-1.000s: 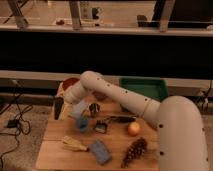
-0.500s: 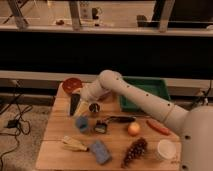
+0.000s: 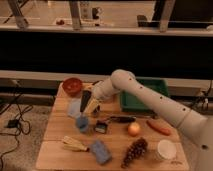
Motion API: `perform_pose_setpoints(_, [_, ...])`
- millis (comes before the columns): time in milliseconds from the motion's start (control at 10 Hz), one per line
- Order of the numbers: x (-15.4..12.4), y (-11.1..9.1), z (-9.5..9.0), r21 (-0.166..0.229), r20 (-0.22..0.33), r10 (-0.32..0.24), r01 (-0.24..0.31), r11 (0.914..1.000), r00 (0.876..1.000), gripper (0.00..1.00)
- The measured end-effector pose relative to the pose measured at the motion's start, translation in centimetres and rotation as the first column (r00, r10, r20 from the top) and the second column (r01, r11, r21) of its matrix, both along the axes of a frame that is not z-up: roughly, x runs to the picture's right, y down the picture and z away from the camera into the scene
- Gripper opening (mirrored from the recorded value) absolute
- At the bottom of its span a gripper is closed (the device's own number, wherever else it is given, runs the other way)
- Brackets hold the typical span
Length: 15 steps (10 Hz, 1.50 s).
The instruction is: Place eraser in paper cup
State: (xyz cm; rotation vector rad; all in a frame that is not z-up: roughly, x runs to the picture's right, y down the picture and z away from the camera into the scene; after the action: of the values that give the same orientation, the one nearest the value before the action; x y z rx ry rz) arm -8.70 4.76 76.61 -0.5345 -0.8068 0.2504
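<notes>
No legible text anywhere, not even on the tool [image 3: 90,103] beside the apple.

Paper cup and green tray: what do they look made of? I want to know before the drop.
The paper cup looks matte white with a thin wall and no gloss, so it is likely paper. The green tray is one even green with a raised moulded rim, so it is probably plastic. The gripper hangs over the table at rear left, beside the red bowl.

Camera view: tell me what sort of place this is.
Probably a robot test lab: a wooden table strewn with props like the apple and grapes, cables on the floor beside it. The gripper hangs over the table by the red bowl.
</notes>
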Motion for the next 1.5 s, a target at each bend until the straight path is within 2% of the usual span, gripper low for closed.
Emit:
perform_pose_setpoints(200, [2.1,-0.1,0.3,-0.005,-0.027,0.033,-0.033,0.9994,0.999,0.46])
perform_pose_setpoints(300, [4.2,-0.2,0.4,-0.004,-0.05,0.062,-0.062,0.998,0.997,0.46])
perform_pose_setpoints(500, [6.0,-0.5,0.4,-0.002,-0.076,0.097,-0.097,0.9953,0.992,0.46])
perform_pose_setpoints(900, [7.2,-0.7,0.2,0.004,-0.095,0.137,-0.138,0.9905,0.986,0.46])
perform_pose_setpoints(1200, [8.5,-0.7,0.0,0.013,-0.108,0.176,-0.176,0.9844,0.978,0.46])
perform_pose_setpoints(1400, [10.4,-0.7,-0.4,0.024,-0.125,0.208,-0.206,0.9782,0.97,0.46])
perform_pose_setpoints(1500, [10.7,-0.7,-0.5,0.028,-0.127,0.215,-0.213,0.9766,0.968,0.48])
